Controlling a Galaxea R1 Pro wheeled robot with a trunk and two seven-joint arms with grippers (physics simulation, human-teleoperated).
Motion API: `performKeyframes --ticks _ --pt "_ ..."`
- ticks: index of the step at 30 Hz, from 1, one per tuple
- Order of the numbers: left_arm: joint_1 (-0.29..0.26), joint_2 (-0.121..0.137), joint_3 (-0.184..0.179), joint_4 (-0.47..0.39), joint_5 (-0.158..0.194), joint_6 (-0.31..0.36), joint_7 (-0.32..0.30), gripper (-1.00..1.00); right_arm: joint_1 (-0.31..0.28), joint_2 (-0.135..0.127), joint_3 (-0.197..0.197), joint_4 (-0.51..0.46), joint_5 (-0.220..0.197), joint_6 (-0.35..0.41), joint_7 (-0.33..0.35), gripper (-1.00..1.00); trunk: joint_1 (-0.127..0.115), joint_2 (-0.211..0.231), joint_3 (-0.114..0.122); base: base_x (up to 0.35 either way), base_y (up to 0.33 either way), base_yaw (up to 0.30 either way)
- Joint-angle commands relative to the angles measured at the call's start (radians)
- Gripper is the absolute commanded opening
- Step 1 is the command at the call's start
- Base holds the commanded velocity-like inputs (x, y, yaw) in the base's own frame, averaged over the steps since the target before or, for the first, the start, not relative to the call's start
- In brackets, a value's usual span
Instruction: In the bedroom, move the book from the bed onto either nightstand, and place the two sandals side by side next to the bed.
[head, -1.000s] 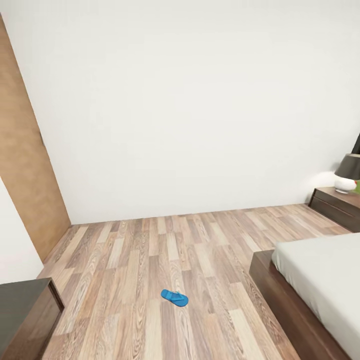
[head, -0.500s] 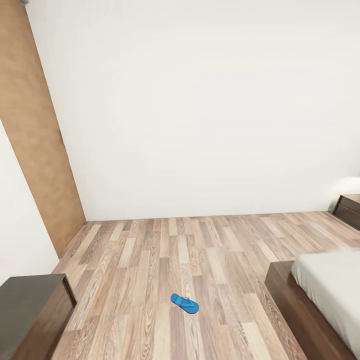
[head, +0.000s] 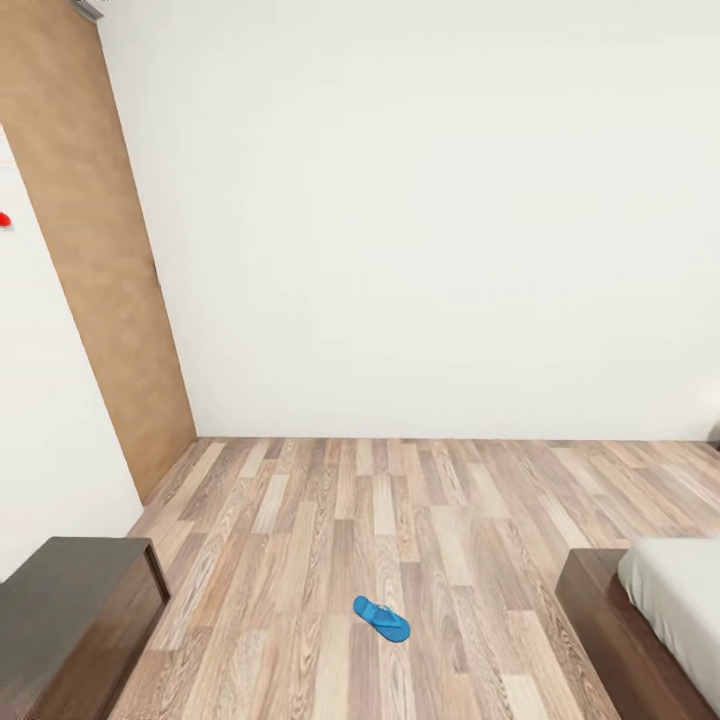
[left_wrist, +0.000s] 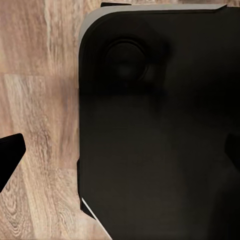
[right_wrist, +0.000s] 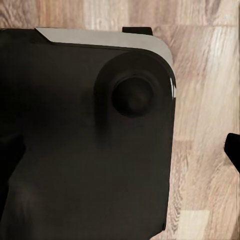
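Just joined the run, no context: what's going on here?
Nothing is being handled. The robot faces a bedroom corner: one blue flip-flop lies alone on the wood-plank floor, well apart from the bed at the head view's lower right. A dark cabinet sits at lower left. Both wrist cameras look down at the robot's own dark base over the floor; neither shows whether its end effector is open.

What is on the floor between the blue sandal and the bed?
Nothing. In the head view, only bare wood floor lies between the sandal and the bed.
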Motion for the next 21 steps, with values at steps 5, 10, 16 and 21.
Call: performKeyframes --ticks 5,10,16,21 --pt "0.0 0.0 0.004 -0.002 0.0 -0.001 0.001 1.0 -0.001 0.0 0.0 0.001 0.0 -0.001 -0.001 1.0 0.0 0.0 -0.001 0.11 -0.121 0.177" --pt "0.0 0.0 0.004 -0.002 0.0 -0.001 0.001 1.0 -0.001 0.0 0.0 0.0 0.0 -0.001 -0.001 1.0 0.0 0.0 -0.001 0.12 -0.117 0.177" --pt "0.0 0.001 0.004 -0.002 0.0 -0.002 0.001 1.0 -0.001 0.0 0.0 0.0 0.0 -0.001 -0.001 1.0 0.0 0.0 -0.001 0.125 -0.117 0.177" --pt "0.0 0.001 0.004 -0.003 0.0 -0.002 0.0 1.0 -0.001 0.001 0.0 0.0 0.0 -0.001 -0.001 1.0 0.0 0.0 -0.001 0.128 -0.116 0.177"
